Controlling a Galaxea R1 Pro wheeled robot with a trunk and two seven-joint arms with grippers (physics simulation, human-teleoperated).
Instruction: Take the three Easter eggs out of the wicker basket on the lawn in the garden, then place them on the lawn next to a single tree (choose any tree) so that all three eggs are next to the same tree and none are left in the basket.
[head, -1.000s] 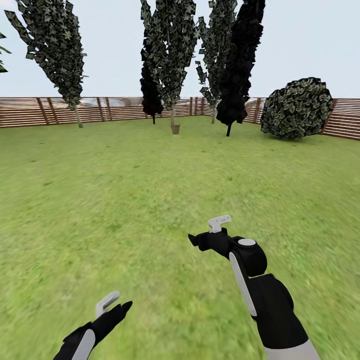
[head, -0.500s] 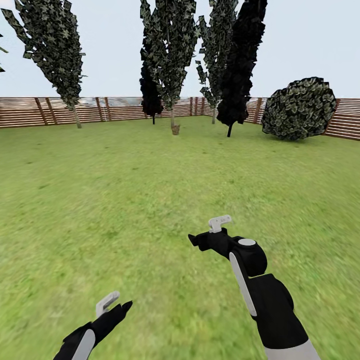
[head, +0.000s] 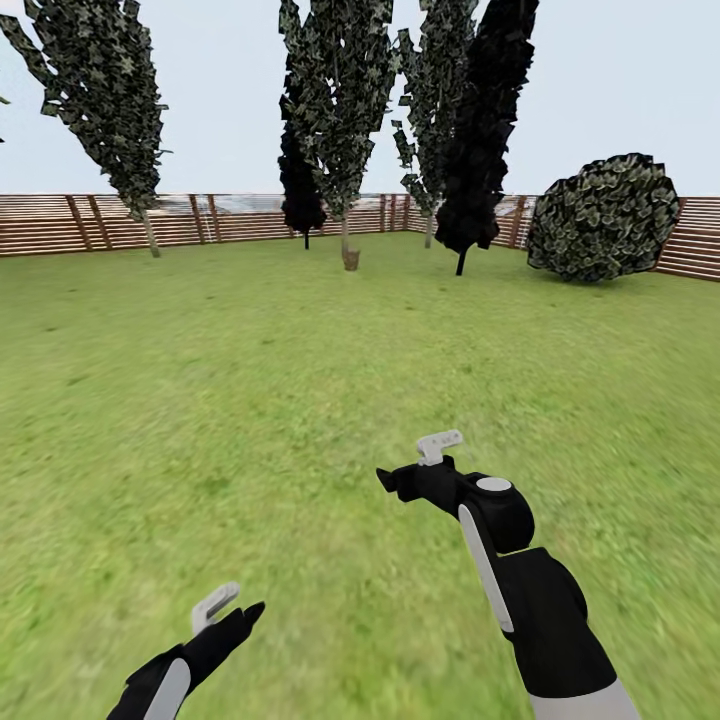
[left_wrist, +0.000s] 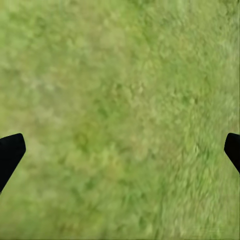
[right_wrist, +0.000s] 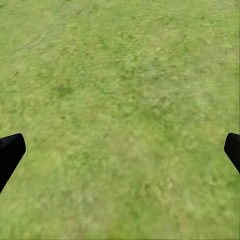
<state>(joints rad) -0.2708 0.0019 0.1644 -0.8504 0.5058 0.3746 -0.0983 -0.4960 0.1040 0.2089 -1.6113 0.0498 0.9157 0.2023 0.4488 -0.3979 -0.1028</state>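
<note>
Black fingertips (left_wrist: 11, 155) spread to opposite edges of the left wrist view, left gripper (left_wrist: 120, 155) released over bare lawn (left_wrist: 120, 100). Same spread on the right gripper (right_wrist: 120, 155), empty, grass beneath. From the head view, left gripper (head: 228, 612) low, right gripper (head: 392, 480) held further forward, both above grass. Far off, wicker basket (head: 351, 258) at the foot of a pale-trunked tree (head: 343, 110), before the slatted wooden fence (head: 60, 222); round bush (head: 605, 216) to the right. Eggs too small to make out. Against half a second earlier, scenery shifted slightly with the camera; arms unchanged.
</note>
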